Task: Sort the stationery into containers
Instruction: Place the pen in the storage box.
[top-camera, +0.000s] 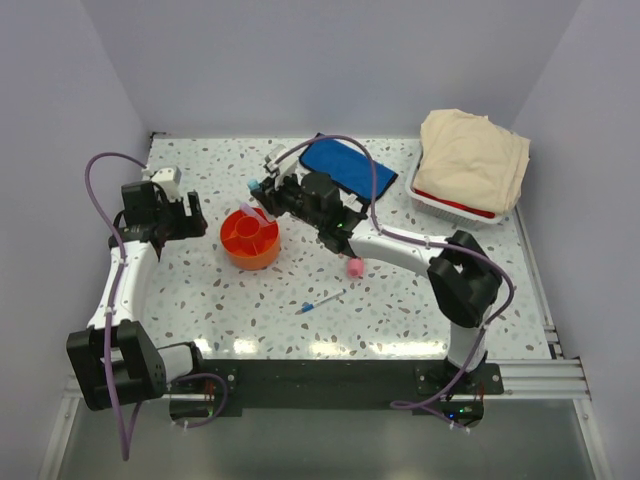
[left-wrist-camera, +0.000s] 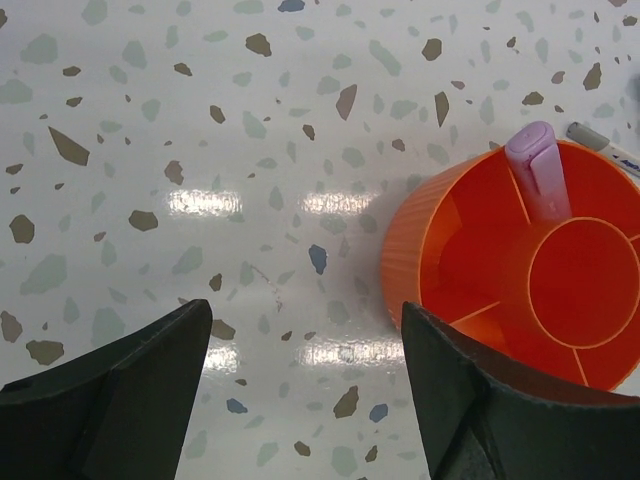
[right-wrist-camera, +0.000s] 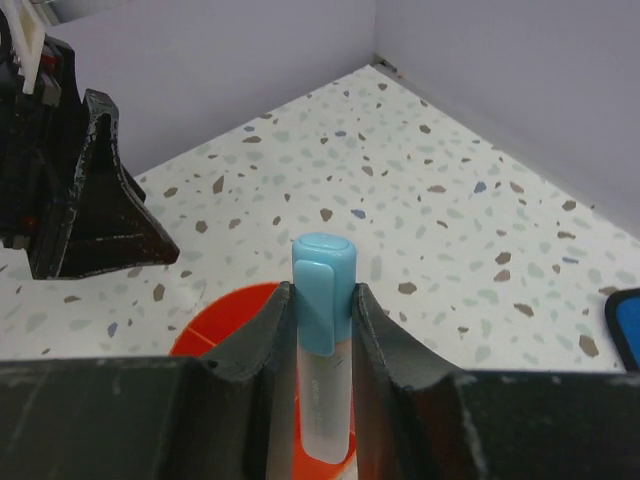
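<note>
One item is already sitting in a container: a lilac capped marker (left-wrist-camera: 540, 175) is standing upright in an outer compartment of the round orange plastic tub (left-wrist-camera: 440, 250). The tub's central well and the other compartments that the left wrist view shows are holding nothing.

A second item is on its way. The right gripper (right-wrist-camera: 322, 300) is clenching a blue-capped marker (right-wrist-camera: 322, 265) with a frosted white barrel, carrying it upright over the tub's 12 o'clock rim, so this step is looking like a drop into the tub.

Two pieces are lying loose on the speckled surface (top-camera: 200, 300). A thick pink tube (top-camera: 354, 267) is resting at about 4 o'clock from the tub, and a thin pen (top-camera: 320, 302) with a blue tip is lying at about 5 o'clock, well apart from it. By that count the sorting is running a little under halfway.

The flat blue fabric pouch (top-camera: 340, 165) is lying at 2 o'clock from the tub, partly behind the right arm. Nothing is showing on top of it, and whether anything is inside cannot be told from this view.

The left gripper (left-wrist-camera: 305, 330) is hovering at the tub's 9 o'clock side with its jaws spread, grasping nothing.
</note>
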